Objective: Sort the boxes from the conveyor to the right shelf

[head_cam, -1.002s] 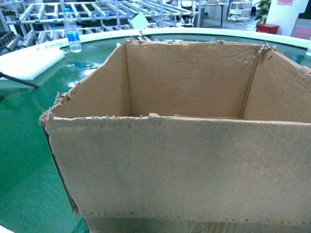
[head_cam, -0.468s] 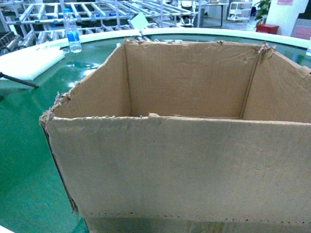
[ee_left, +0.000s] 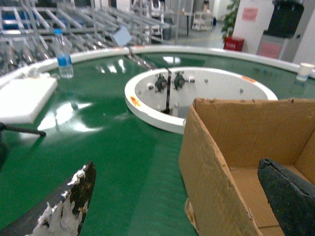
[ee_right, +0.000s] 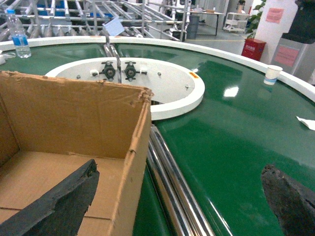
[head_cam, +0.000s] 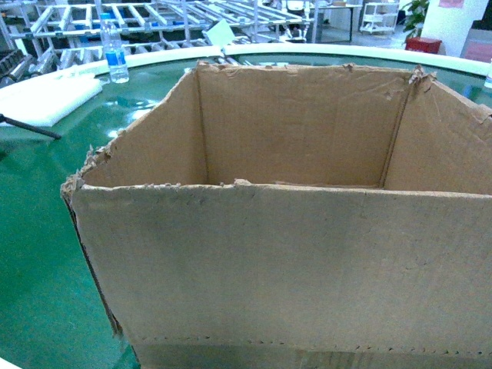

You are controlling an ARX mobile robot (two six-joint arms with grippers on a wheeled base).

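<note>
A: What fills the scene?

B: The conveyor, green belt across the left of the head view, with a white inner ring at centre in both wrist views. On it sits the box, taking the whole lower right of the head view, open top ragged.

A: And the shelf?

B: Steel racks run along the upper left, beyond the belt; I can't tell whether they are the right shelf.

A: The claws?

B: Both stand wide. The left gripper is still short of the box's left wall. The right gripper is still short of the right wall.

A: So the step is the grasp?

B: Not yet: first move both up to the box's walls. Then close both together on the walls, seated low, since torn cardboard flexes. Lift level.

A: Small things?

B: A water bottle upper left, a paper cup upper right.
</note>
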